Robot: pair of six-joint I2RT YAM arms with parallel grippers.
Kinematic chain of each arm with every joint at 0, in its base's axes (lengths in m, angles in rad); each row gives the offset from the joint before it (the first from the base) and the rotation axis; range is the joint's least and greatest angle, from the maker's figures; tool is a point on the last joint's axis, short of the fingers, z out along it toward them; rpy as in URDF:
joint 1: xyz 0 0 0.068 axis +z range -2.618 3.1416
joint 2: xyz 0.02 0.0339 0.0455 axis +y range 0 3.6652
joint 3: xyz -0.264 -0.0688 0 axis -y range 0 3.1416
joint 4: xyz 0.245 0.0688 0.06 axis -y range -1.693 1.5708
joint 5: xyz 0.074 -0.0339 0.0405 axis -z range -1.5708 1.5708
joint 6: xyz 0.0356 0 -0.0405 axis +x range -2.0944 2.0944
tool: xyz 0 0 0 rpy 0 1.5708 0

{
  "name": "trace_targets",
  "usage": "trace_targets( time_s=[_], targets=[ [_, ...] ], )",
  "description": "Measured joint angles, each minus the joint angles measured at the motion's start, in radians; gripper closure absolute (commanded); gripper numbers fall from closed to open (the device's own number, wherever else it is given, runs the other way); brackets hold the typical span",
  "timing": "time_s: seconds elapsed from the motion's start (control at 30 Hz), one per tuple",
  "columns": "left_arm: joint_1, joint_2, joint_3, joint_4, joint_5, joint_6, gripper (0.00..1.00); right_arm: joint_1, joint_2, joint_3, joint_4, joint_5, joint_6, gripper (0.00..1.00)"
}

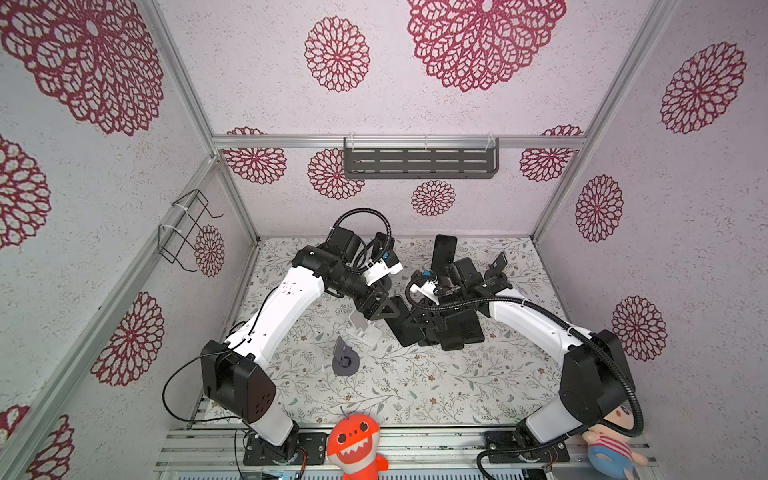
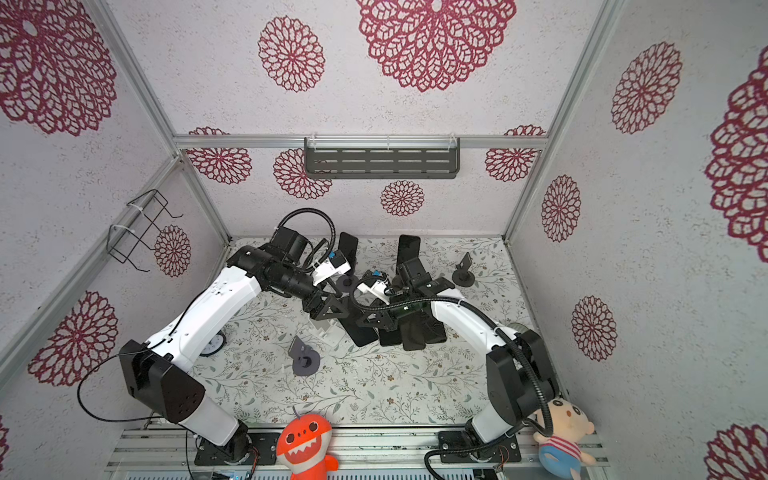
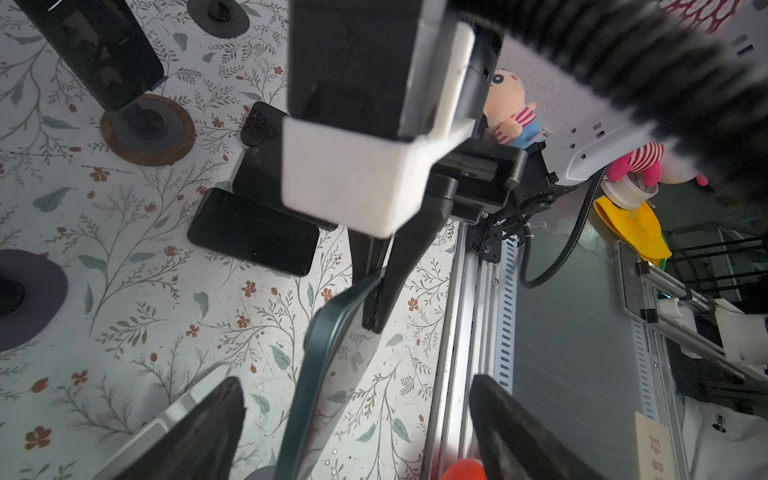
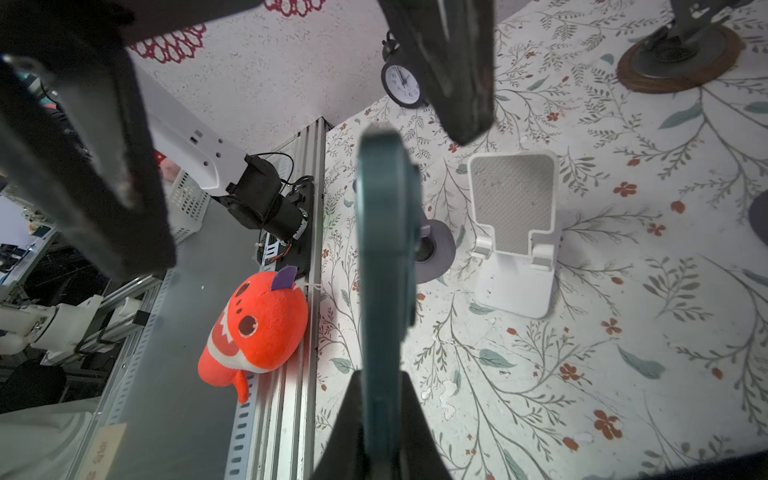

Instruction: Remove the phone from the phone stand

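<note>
My right pincer (image 4: 384, 419) is clamped on the teal phone (image 4: 384, 249). It grips the phone by one end, so the phone stands edge-on to the right wrist camera, up off the counter (image 4: 623, 353). My left pincer (image 3: 355, 384) is spread wide: its two fingers (image 3: 208, 428) sit either side of the phone, and from the left wrist view neither one touches it. The phone is clear of the white phone stand (image 4: 513, 232), which stands upright on the counter just beside it, cradle facing the right wrist camera. In both top views the two pincers sit close together near the middle of the counter. I cannot pick out the phone there, because the arms cover it. A heap of dark phones (image 3: 253, 232) lies flat near the stand.
</note>
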Motion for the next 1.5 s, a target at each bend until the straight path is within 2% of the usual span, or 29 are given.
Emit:
trace_targets(
  time_s=[0.17,0.37,0.53,0.6,0.67,0.97,1.1,1.27,1.37,1.5],
  targets=[
    [0.028,-0.104,-0.179,0.215,-0.032,-0.201,0.04,-0.071,-0.036,-0.049,0.103,0.079,0.175,1.0],
    [0.014,-0.182,-0.42,0.614,-0.084,-0.546,0.21,-0.158,-0.124,-0.15,0.272,0.101,0.398,1.0],
    [-0.03,-0.182,-0.518,0.858,-0.105,-0.729,0.26,-0.156,-0.151,-0.175,0.405,0.06,0.531,1.0],
    [-0.042,-0.182,-0.53,0.936,-0.105,-0.777,0.35,-0.155,-0.161,-0.193,0.463,0.039,0.577,1.0],
    [-0.048,-0.182,-0.542,1.008,-0.106,-0.815,0.41,-0.155,-0.166,-0.201,0.499,0.02,0.61,1.0],
    [-0.049,-0.123,-0.605,1.286,-0.08,-0.943,0.41,-0.155,-0.165,-0.236,0.686,-0.044,0.75,1.0],
    [-0.055,-0.097,-0.608,1.365,-0.04,-0.98,0.52,-0.155,-0.155,-0.236,0.726,-0.063,0.768,1.0],
    [-0.084,-0.096,-0.617,1.403,-0.055,-0.98,0.69,-0.154,-0.129,-0.229,0.724,-0.077,0.762,0.99],
    [-0.084,-0.096,-0.626,1.409,-0.061,-0.994,0.83,-0.16,-0.116,-0.217,0.7,-0.098,0.728,0.88],
    [-0.086,-0.105,-0.626,1.421,-0.037,-1.003,0.92,-0.175,-0.1,-0.201,0.679,-0.12,0.687,0.71]
  ],
)
